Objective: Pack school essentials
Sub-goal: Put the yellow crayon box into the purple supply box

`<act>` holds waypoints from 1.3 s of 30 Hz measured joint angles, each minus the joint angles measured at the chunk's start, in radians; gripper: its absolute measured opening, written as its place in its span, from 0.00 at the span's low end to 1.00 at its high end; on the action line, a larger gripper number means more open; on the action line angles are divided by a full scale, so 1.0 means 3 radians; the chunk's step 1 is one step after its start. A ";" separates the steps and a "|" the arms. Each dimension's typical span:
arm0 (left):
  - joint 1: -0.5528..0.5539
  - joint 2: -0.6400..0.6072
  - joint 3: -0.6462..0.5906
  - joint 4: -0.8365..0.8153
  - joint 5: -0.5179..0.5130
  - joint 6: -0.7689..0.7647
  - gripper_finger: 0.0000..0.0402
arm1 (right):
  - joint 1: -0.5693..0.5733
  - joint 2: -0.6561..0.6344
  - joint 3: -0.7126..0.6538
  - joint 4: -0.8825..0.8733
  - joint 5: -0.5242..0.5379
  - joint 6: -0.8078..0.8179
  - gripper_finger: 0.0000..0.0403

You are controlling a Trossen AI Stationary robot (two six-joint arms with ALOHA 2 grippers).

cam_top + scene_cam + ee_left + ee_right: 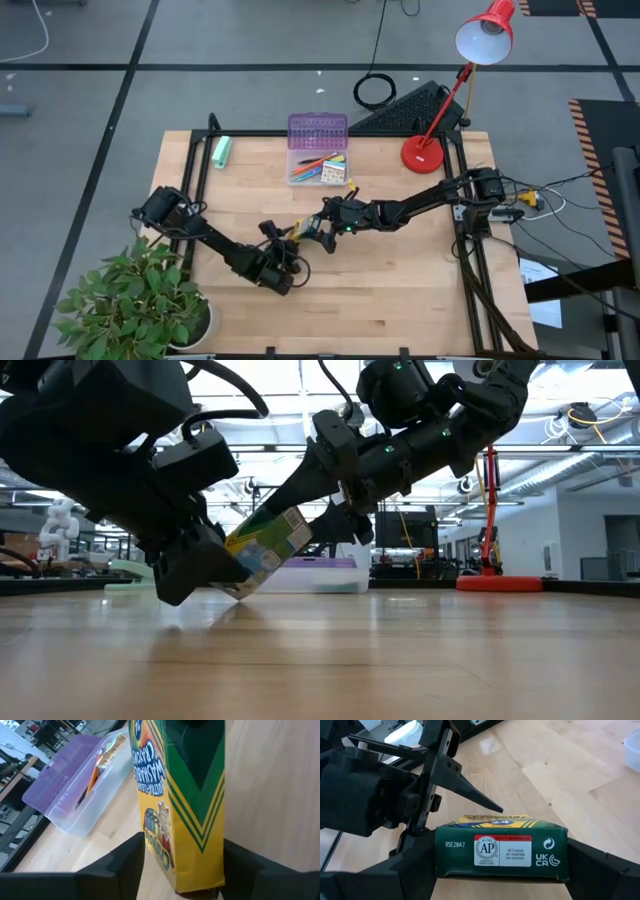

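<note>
- At the table's left edge a potted plant [135, 300] sits by the near corner, and a mint-green stapler [221, 151] lies near the far-left corner; neither is involved in the move.
- The left gripper [283, 262] reaches in over the middle of the table, and its fingers [125, 865] are closed on the lower end of the crayon box [297, 232], one on each broad face.
- The crayon box itself is lifted clear of the wood and tilted, low end toward the left arm and high end toward the right, as the low view [268, 548] shows.
- The right gripper [322, 225] meets it from the other side, its fingers [415, 865] flanking the box's green end panel. They look clamped on it, though the wrist view leaves some doubt whether they press or only bracket.
- This reads as a hand-over between the arms. To do it well, the receiving side should be firmly seated before the other lets go, and the release should be a straight opening with no twist, since the box is slick card and held only by its ends.
- Beyond and slightly right of the grippers stands the clear box [318, 165], its purple lid [318, 130] thrown back and pens already inside, well apart from the crayon box.
- The carry should bring the box in flat and aligned with the container's long side, so it drops beside the pens, not across them.
- At the far right a red desk lamp [430, 150] stands clear of the path.
</note>
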 joint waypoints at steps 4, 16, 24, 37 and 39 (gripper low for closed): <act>0.0000 0.0000 0.0000 0.0003 0.0000 -0.0022 0.45 | -0.0001 0.0000 0.0000 0.0000 0.0000 0.0000 0.86; 0.0000 -0.0001 -0.0001 0.0013 -0.0005 -0.0028 0.31 | 0.0000 0.0000 -0.0001 -0.0002 -0.0001 0.0006 0.86; -0.0010 -0.0003 -0.0001 0.0015 -0.0008 0.0026 0.30 | 0.0001 -0.0030 -0.0004 -0.0013 -0.0006 -0.0113 0.92; -0.0010 -0.0004 -0.0001 0.0035 -0.0126 0.0475 0.30 | -0.0037 -0.0478 -0.0005 -0.0682 0.0106 -0.0472 0.99; -0.0006 -0.0004 -0.0001 0.0074 -0.0168 0.0580 0.30 | -0.0036 -0.0618 -0.0005 -0.0909 0.0178 -0.0570 0.99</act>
